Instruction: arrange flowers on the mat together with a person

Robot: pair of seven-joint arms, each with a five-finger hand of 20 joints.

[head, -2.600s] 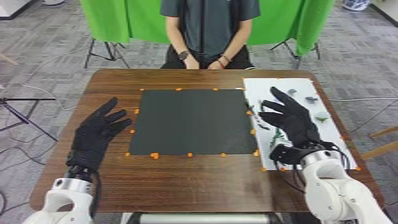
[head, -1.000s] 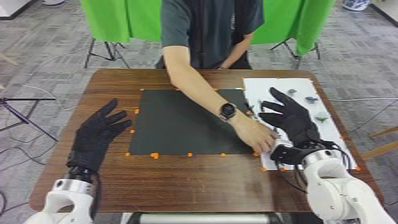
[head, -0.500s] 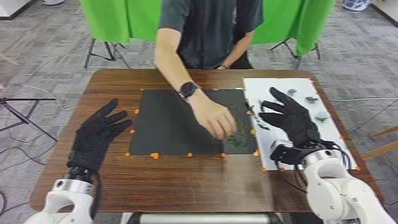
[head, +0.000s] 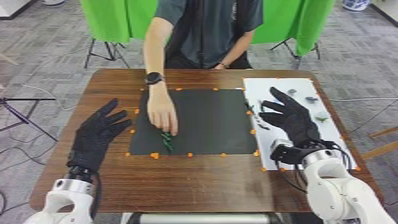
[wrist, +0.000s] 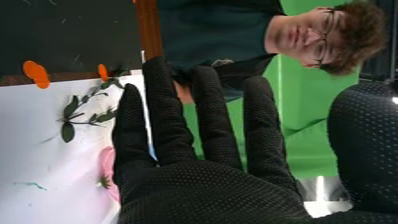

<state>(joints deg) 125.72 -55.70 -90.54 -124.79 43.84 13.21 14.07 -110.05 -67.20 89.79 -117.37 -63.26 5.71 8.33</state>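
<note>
Person's hand (head: 162, 111) touched green sprig (head: 167, 143) on black mat (head: 213, 120), left part, probably for fixing its place | left robot hand (head: 94, 131), right robot hand (head: 293, 124) were empty, fingers loosely extended, seemingly giving room

A green sprig (head: 167, 142) (slender) lies on the dark mat (head: 211, 122)

No text, label, number or sign can be read; the small mark (wrist: 222, 62) on the shirt (wrist: 200, 35) is illegible.
</note>
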